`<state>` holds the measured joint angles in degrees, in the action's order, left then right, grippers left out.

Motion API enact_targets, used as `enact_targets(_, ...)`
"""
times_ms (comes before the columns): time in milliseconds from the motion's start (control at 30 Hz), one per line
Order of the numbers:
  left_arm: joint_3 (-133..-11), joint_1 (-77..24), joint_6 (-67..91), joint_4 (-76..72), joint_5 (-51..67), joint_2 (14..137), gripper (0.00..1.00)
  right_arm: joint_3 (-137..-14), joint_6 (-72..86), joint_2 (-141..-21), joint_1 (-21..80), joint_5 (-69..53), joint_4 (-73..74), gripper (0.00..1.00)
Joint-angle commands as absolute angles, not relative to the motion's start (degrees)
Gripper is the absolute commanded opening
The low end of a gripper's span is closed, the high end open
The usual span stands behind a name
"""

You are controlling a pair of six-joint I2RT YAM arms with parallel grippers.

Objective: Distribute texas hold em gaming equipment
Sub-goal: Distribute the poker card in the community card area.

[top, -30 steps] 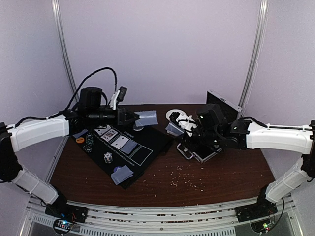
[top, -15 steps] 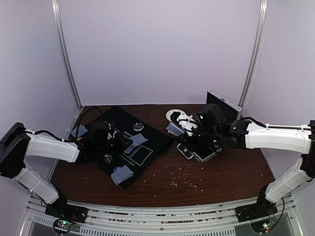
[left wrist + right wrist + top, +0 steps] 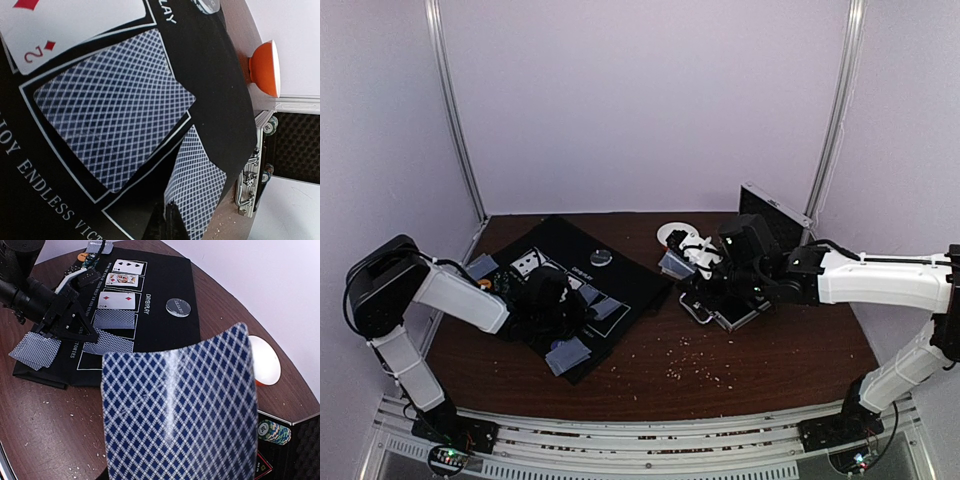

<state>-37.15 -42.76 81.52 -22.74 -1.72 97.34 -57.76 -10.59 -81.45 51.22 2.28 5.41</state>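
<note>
Brown tabletop (image 3: 770,350) from above: my left gripper (image 3: 578,312) sits low on the black mat (image 3: 630,275), and my right gripper (image 3: 698,275) hangs beside the silver case (image 3: 735,312). On the left wrist, the fingers are pinched tight on the edge of a face-down card (image 3: 197,185) lying askew across the last outlined slot (image 3: 139,212). I'd square it with its neighbour card (image 3: 110,105) before releasing. On the right wrist, a bowed card (image 3: 177,415) fills the view, clamped from below with the fingers hidden. It's flexing, so I'd carry it gently.
</note>
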Motion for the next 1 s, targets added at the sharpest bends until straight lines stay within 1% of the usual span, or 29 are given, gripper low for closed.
enact_targets(0, -37.9, -43.6, 85.4, -25.0, -1.8, 97.4, 0.0, -57.5, -10.7, -80.6, 51.0, 2.1, 4.4, 0.39)
enact_targets(67, -38.3, -43.9, 85.6, -23.4, -1.3, 97.2, 0.0, -57.5, -10.8, -80.6, 51.0, 1.9, 4.5, 0.39)
enact_targets(333, -39.1, -44.7, 85.8, -18.8, -1.0, 95.9, 0.22, -57.9, -11.0, -80.5, 51.0, 1.3, 4.6, 0.39)
enact_targets(400, -39.0, -44.7, 85.9, -18.2, -0.8, 95.7, 0.24, -57.9, -11.1, -80.4, 51.0, 1.2, 4.7, 0.38)
enact_targets(567, -39.0, -44.7, 85.9, -17.9, 0.2, 95.1, 0.25, -57.9, -11.2, -80.4, 51.1, 1.2, 5.0, 0.39)
enact_targets(633, -39.2, -44.7, 85.6, -17.0, 0.2, 94.5, 0.27, -57.9, -11.2, -80.4, 51.0, 1.0, 5.3, 0.39)
enact_targets(867, -39.8, -44.7, 83.7, -12.4, -0.6, 92.6, 0.42, -58.1, -11.4, -80.3, 51.0, -1.0, 6.3, 0.39)
enact_targets(967, -40.3, -44.7, 82.1, -10.2, -2.3, 91.1, 0.45, -58.5, -11.2, -80.5, 51.0, -2.0, 7.0, 0.39)
